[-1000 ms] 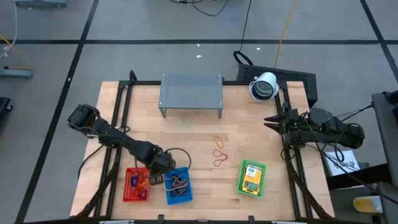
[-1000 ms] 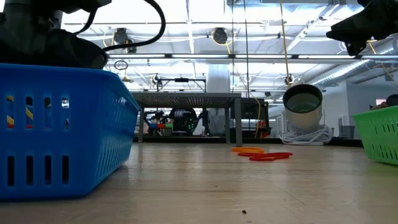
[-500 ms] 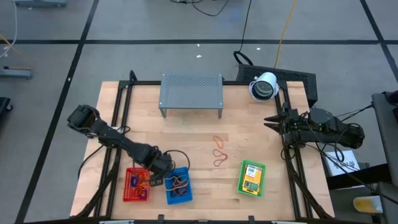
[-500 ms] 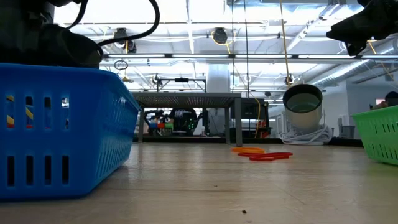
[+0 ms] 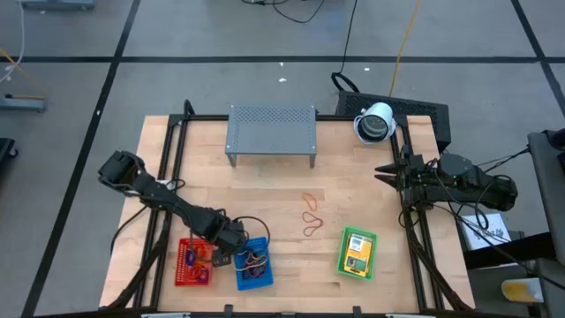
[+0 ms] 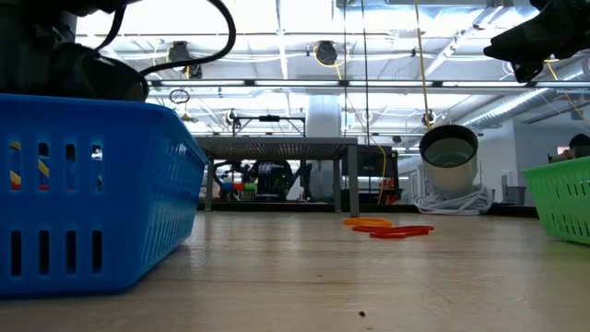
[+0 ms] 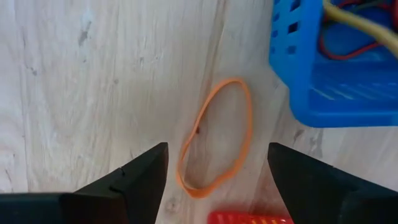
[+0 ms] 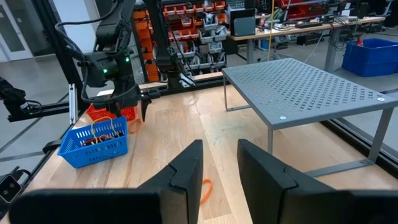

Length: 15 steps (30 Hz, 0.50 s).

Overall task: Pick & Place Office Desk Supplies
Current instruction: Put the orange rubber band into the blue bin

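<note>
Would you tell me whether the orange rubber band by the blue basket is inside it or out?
Out: the orange rubber band lies flat on wood beside the blue basket.

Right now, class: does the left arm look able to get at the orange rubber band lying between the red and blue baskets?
Probably yes. The left pincer hangs open directly above the orange rubber band, which lies flat on bare wood. The blue basket and red basket sit close, so clearance is tight.

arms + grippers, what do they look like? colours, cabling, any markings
Both arms are dark, nearly black, jointed links. The left gripper has two flat, wedge-shaped black fingers; a black cable loops out over that wrist. A green light glows on the left arm in the right wrist view. The right gripper ends in short pointed black fingers, with black cables trailing off behind its arm. No printed markings are legible.
</note>
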### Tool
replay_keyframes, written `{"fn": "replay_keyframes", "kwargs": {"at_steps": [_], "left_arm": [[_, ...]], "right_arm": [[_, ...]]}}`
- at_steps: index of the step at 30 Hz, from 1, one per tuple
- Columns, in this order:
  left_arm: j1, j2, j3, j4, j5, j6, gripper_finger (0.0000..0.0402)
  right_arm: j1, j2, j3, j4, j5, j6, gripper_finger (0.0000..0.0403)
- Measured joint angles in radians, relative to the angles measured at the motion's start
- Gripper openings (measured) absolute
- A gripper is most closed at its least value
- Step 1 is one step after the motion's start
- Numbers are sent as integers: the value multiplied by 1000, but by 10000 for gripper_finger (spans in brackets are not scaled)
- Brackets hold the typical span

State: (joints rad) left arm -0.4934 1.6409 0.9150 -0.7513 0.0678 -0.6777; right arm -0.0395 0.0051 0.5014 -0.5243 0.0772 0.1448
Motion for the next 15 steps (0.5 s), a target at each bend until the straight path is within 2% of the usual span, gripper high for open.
{"fn": "replay_keyframes", "kwargs": {"at_steps": [9, 15], "left_arm": [[0, 48, 3, 24, 3, 3, 304], [0, 49, -1, 24, -31, 18, 265]], "right_arm": [[0, 0, 0, 0, 0, 0, 89], [0, 0, 0, 0, 0, 0, 89]]}}
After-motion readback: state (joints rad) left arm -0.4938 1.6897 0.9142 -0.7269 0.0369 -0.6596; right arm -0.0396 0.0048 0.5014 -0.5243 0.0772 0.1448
